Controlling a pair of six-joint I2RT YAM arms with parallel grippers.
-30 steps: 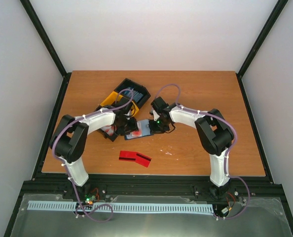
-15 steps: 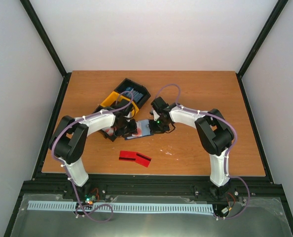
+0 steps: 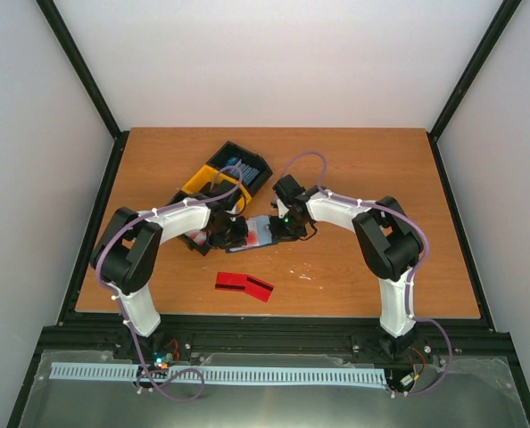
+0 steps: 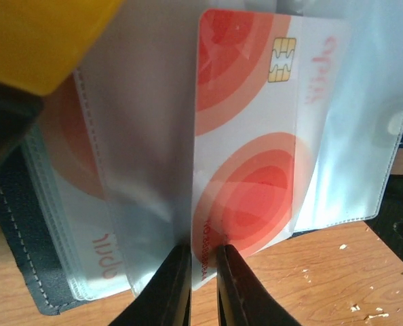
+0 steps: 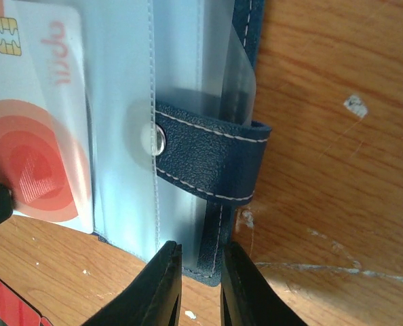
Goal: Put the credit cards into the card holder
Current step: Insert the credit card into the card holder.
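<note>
on the wooden surface, just near of the black and yellow bins, the open card holder lies with its right end grasped by the right gripper. the left gripper is clenched on 1 credit card partly inside a clear sleeve. two other red cards lie nearer, apart.

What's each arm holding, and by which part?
Left jaws: credit card, near short edge. Right jaws: card holder, near edge by the snap tab.
</note>
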